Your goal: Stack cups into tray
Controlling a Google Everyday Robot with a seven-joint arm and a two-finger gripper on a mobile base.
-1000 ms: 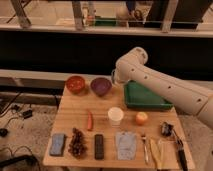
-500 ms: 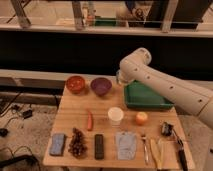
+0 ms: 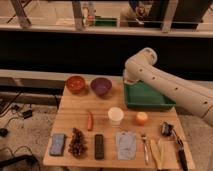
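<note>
**Colours on the Table**

The table was of pale wood with plank lines. The tray was dark green. One bowl was red-orange, the other bowl was purple. The cup was cream-white, the round fruit orange-yellow. The pepper was red, the sponge grey-blue, the cluster dark brown, the bar black, the cloth pale blue-grey. The arm was off-white with small dark dots; its gripper was hidden from view.

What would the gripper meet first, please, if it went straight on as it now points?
The gripper is hidden behind the white arm's rounded end over the dark green rectangular plastic tray; if pointing down, probably that tray.
</note>
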